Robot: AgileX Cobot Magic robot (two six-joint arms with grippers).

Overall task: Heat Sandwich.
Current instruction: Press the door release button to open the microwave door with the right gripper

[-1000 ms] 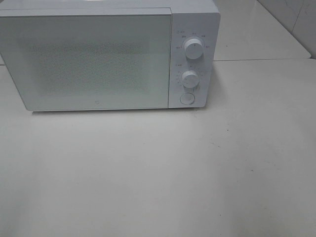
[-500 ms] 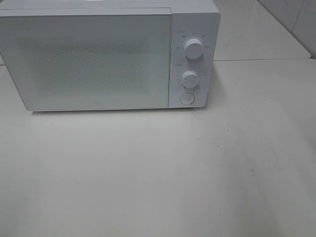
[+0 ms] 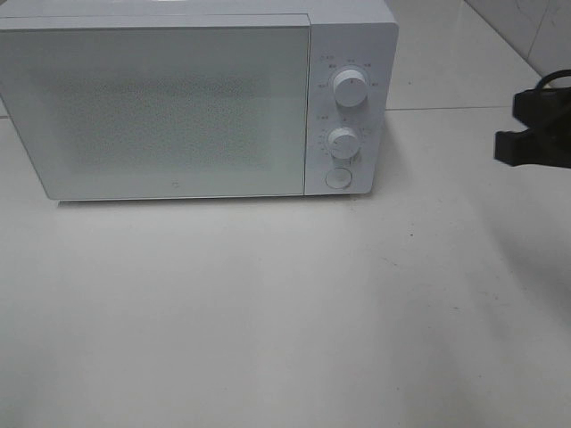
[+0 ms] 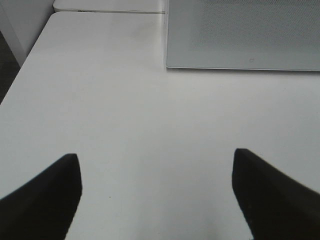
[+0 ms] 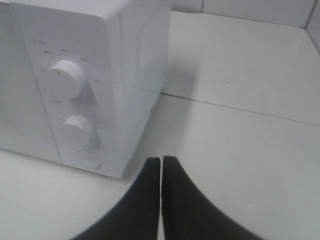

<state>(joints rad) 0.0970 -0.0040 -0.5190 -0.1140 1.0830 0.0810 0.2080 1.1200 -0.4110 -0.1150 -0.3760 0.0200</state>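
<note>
The sandwich is out of view in every frame. A white microwave [image 3: 178, 98] stands at the back of the white table with its door [image 3: 156, 111] closed; its panel carries two round knobs [image 3: 351, 87] and a round button [image 3: 337, 178]. My right gripper [image 3: 501, 147] enters from the right edge of the exterior view, to the right of the microwave. In the right wrist view that gripper [image 5: 161, 162] has its two black fingers pressed together with nothing between them, near the microwave's panel corner [image 5: 117, 172]. My left gripper [image 4: 156, 165] is open over bare table, fingers [image 4: 45, 200] wide apart.
The white tabletop [image 3: 285, 312] spreads in front of the microwave. A seam [image 3: 464, 108] runs across it behind the right gripper, and a tiled wall [image 3: 535, 27] rises at the back right. The table's left edge [image 4: 25, 65] shows in the left wrist view.
The right arm has come into the exterior view from the right edge, where no arm showed before. The microwave has not moved.
</note>
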